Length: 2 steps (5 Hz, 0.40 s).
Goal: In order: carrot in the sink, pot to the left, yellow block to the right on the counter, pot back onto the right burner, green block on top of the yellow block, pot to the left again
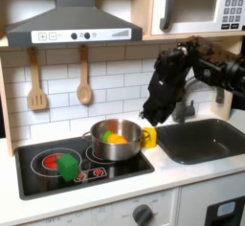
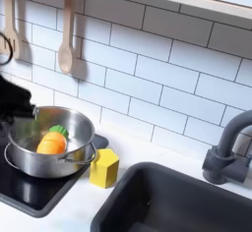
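The step in hand appears to be the first: removal of the carrot (image 2: 51, 141) from the pot (image 2: 39, 162). The carrot lies inside the pot, at the lower left of the second exterior view, with its green top toward the rear. In the first exterior view, the pot (image 1: 117, 139) stands at centre frame on the cooktop's right-hand burner, which it covers.

The gripper (image 1: 153, 115) hangs in the centre right of the first exterior view, above and just to the right of the pot rim, near the yellow block (image 1: 149, 136). Whether its jaws are spread or closed cannot be told; nothing is seen held.

The yellow block (image 2: 104, 167) rests on the counter (image 2: 148, 149), just beside the pot wall, between the pot and the sink (image 2: 187, 211). The green block (image 1: 68, 165) sits on the left burner at the lower left of the first exterior view.

The next move calls for shifting the gripper left over the pot opening, descending inside the rim, and closing on the carrot body without striking the pot wall.
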Each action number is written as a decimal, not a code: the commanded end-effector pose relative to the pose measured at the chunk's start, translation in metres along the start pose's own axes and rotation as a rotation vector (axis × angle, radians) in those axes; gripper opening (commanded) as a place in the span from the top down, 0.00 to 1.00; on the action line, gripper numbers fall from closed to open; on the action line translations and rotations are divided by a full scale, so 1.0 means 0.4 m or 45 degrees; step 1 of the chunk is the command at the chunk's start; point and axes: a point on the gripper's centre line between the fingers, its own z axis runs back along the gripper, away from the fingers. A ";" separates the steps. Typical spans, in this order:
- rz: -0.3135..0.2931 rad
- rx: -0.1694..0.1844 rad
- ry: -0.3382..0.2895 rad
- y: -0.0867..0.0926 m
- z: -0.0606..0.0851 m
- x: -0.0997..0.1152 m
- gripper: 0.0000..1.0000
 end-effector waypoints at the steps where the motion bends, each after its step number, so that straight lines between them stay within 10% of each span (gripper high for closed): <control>1: 0.046 -0.073 -0.142 0.019 0.024 0.059 1.00; 2: 0.056 -0.096 -0.214 0.027 0.039 0.092 1.00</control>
